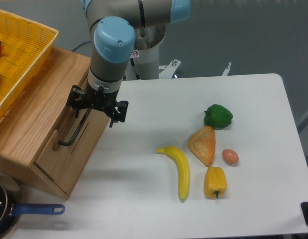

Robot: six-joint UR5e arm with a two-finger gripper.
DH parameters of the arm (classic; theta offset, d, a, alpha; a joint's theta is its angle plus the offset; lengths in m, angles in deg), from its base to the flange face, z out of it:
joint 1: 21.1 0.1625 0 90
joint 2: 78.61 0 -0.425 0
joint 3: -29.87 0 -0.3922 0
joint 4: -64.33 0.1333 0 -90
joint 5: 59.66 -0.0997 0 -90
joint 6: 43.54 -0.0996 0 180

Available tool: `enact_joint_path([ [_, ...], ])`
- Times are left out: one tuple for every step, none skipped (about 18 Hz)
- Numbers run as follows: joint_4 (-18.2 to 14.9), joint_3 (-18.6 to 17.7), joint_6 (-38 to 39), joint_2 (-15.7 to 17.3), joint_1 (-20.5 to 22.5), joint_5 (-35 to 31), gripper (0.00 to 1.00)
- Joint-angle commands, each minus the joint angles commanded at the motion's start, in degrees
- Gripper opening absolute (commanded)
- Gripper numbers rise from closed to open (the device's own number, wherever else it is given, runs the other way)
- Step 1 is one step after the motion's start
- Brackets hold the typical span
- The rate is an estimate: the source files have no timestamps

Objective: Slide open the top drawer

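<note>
The top drawer is a light-oak panel on the slanted front of the wooden cabinet at the left, and it looks closed. Its black bar handle runs diagonally down the panel. My gripper hangs over the handle's upper end with its fingers spread wide, so it is open. One finger is over the cabinet's top edge and the other is over the white table. The handle's upper end lies between them; I cannot tell whether they touch it.
A yellow mesh basket sits on the cabinet top. On the table lie a banana, a green pepper, an orange wedge, a yellow pepper and an egg. A blue-handled pan is at lower left.
</note>
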Motion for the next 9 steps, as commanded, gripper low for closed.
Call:
enact_joint_path([
  [-0.1, 0.0, 0.0, 0.0, 0.0, 0.0, 1.0],
  [-0.1, 0.1, 0.0, 0.0, 0.0, 0.0, 1.0],
  [-0.2, 0.1, 0.0, 0.0, 0.1, -0.1, 1.0],
  [-0.2, 0.2, 0.0, 0.0, 0.1, -0.5, 1.0],
  [-0.2, 0.2, 0.0, 0.1, 0.1, -0.8, 1.0],
  [-0.2, 0.2, 0.0, 0.2, 0.1, -0.8, 1.0],
  [-0.2, 0.2, 0.0, 0.1, 0.1, -0.8, 1.0],
  [-0.1, 0.2, 0.0, 0.0, 0.1, -0.8, 1.0],
  [-0.1, 0.2, -0.1, -0.1, 0.1, -0.9, 1.0],
])
